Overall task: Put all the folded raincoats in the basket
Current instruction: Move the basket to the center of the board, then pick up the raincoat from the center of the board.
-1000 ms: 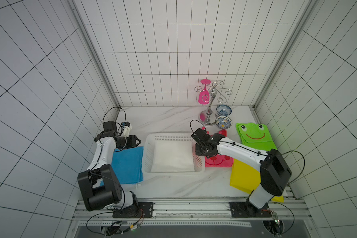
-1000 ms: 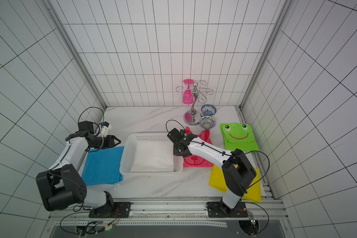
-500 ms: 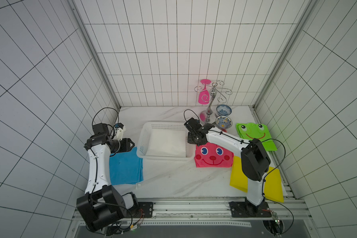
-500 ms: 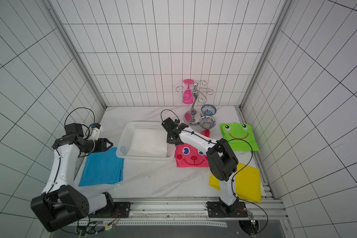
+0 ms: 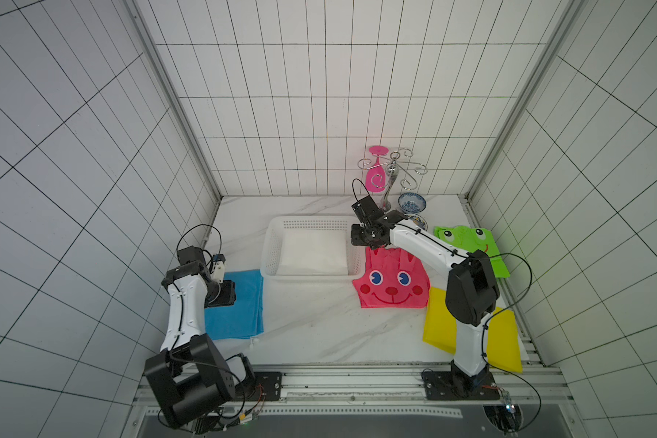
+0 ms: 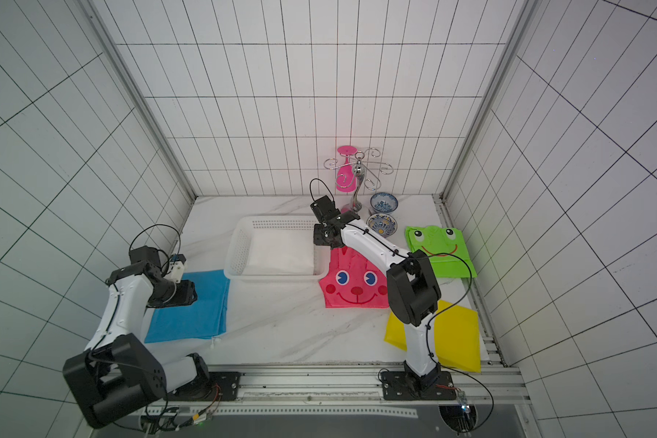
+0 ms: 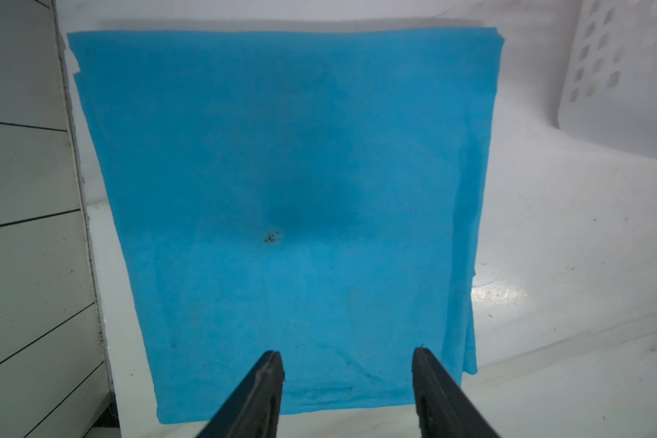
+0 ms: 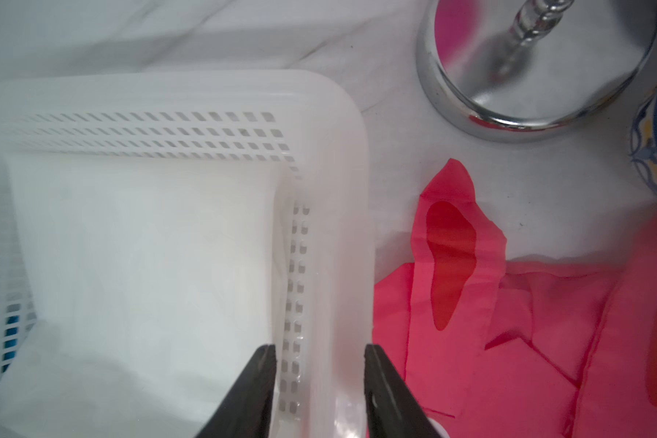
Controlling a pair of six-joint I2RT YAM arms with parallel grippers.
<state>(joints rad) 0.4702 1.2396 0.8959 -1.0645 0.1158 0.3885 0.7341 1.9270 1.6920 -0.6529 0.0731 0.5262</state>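
the white folded raincoat [image 5: 313, 254] lies inside the basket [image 5: 307, 278] at frame centre in a top view, so the task looks done. the right gripper [image 8: 319, 349] stands released, jaws parted above the basket's right rim, clear of it. the left gripper [image 7: 348, 352] hangs unclenched over a blue folded cloth [image 5: 243, 311], lower left

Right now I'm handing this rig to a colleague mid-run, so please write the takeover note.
The left gripper is open and empty, above the blue raincoat.
The right gripper is open, jaws above the rim of the basket, clear of it.
Done: the white folded raincoat lies inside the basket.
Left: the blue raincoat, pink raincoat, green raincoat and yellow raincoat lie outside it, possibly next.
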